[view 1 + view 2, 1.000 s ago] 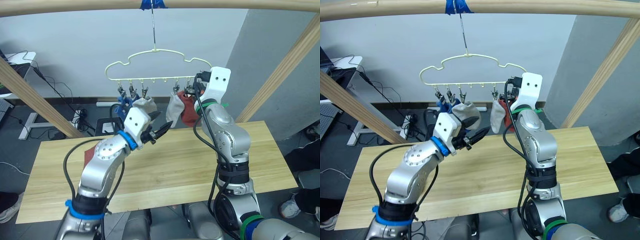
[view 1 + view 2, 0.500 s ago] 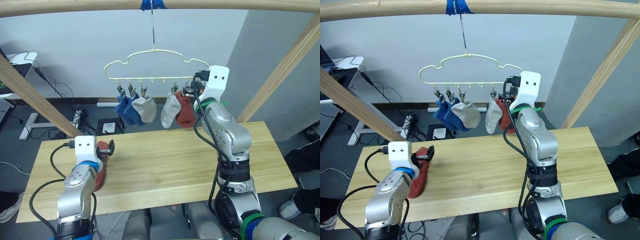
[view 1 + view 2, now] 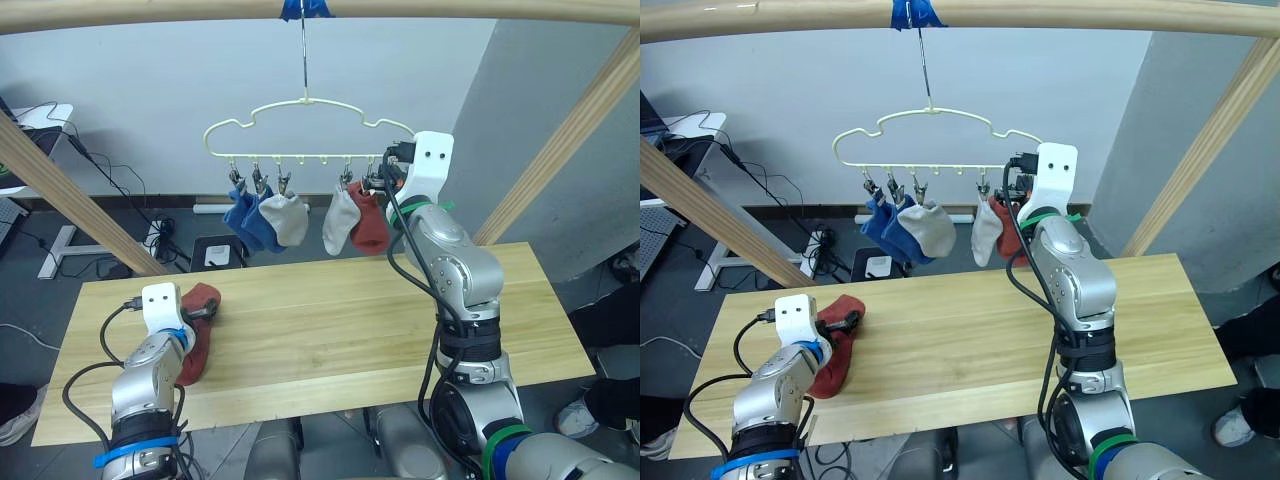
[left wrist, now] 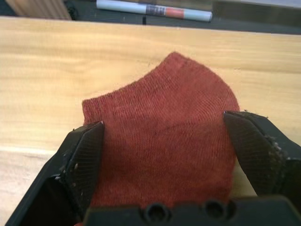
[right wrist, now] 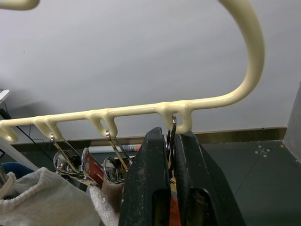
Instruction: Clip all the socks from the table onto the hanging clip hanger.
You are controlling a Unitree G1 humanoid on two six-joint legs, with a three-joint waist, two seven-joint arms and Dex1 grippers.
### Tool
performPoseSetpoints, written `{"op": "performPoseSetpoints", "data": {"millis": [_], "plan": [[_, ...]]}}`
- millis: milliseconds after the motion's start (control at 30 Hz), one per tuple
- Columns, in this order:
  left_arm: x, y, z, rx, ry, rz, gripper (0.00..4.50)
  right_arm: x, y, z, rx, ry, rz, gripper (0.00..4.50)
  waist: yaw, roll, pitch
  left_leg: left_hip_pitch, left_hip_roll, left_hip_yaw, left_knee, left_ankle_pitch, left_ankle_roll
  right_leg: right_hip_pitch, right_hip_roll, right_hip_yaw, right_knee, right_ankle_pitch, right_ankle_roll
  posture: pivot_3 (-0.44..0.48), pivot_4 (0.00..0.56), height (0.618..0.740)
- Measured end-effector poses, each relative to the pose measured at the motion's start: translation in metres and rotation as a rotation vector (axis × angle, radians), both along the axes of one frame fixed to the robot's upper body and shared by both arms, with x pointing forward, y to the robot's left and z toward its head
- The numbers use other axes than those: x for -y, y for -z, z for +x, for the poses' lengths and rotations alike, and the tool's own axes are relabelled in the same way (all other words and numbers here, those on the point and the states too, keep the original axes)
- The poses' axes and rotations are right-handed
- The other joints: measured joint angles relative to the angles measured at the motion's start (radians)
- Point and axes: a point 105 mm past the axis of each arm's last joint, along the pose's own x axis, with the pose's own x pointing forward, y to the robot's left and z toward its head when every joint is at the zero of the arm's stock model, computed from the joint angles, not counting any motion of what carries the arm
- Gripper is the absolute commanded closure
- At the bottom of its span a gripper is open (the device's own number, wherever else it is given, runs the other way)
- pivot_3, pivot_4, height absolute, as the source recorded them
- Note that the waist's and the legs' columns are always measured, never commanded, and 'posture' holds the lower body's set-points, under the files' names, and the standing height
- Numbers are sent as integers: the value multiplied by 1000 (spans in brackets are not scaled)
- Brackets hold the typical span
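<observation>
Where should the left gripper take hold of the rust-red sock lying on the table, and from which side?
Grip the rust-red fabric sock across its flat middle, coming down at a slant from the robot's side: it lies limp on the pale wooden table, and the left gripper already has its open jaws on either side.

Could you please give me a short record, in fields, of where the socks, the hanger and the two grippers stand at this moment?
clip hanger: hangs by its hook from the wooden pole, above the table's far edge
socks hung: five; two blue, one light grey, another light grey, one rust-red
sock on table: one rust-red sock, lying flat near the robot's left end
left gripper: open, one finger on each side of the rust-red sock
right gripper: raised at the hanger's right end, shut on the end clip
</observation>
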Motion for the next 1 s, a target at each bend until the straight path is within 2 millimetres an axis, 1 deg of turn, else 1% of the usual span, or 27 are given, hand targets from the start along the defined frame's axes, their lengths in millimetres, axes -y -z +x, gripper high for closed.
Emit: {"op": "performPoseSetpoints", "data": {"millis": [133,367,500,567,600,633,667,700,733,767,800,933,1000], "plan": [[-1,1,-1,-15,4,7,880,0,0,0,-1,-1,0,4500,0,0,0,0,0,0,0,0,0,0,0,0,0,0,0,-187,227,740],[-1,3,-3,-23,16,0,2715,-1,0,0,-1,-2,1,4500,0,0,0,0,0,0,0,0,0,0,-1,0,0,0,0,-188,225,740],[5,3,-2,-21,61,5,3879,-1,0,0,-1,-2,1,4500,0,0,0,0,0,0,0,0,0,0,-1,0,0,0,0,-192,226,740],[17,2,-1,-19,147,37,4369,0,0,0,-1,-1,1,4500,-1,0,0,0,0,0,0,0,0,0,-1,0,0,0,0,-194,226,740],[30,2,0,-12,220,52,4494,1,0,0,0,2,0,4500,-1,0,0,0,0,0,-1,0,0,0,-1,0,0,0,0,-194,226,740],[45,1,2,-4,290,59,4494,1,0,0,0,5,-1,4500,1,0,0,0,1,0,-1,0,0,0,-1,0,-1,0,0,-197,226,740],[76,-4,3,24,430,61,4494,2,0,0,-1,7,0,4500,5,0,0,-1,0,0,-1,0,0,0,-2,0,-2,0,0,-201,225,740],[98,-8,4,50,522,55,4494,2,0,1,-1,8,1,4500,7,0,0,-1,0,0,-1,0,0,0,-2,0,-3,0,0,-201,225,740],[129,-16,4,90,640,40,4494,3,0,1,-2,9,2,4500,8,0,0,-2,0,1,-1,0,0,0,-2,0,-4,0,1,-206,224,740],[163,-27,1,141,765,20,4494,3,0,1,-2,11,2,4500,7,0,0,-2,0,1,-1,0,0,0,-2,1,-5,1,1,-206,224,740],[188,-40,-2,193,859,1,4494,2,0,1,-2,9,3,4500,6,0,0,-2,0,2,-2,0,0,0,-2,1,-6,1,1,-211,223,740],[255,-82,-7,361,1050,-62,4494,5,-6,1,13,16,0,4500,-3,0,0,-2,-1,2,-2,0,0,0,0,1,-6,1,1,-223,218,740],[274,-95,-8,416,1091,-78,4494,6,-7,1,14,17,2,4500,-8,0,0,-2,-1,2,-2,0,0,0,2,1,-5,2,0,-234,216,740]]}}
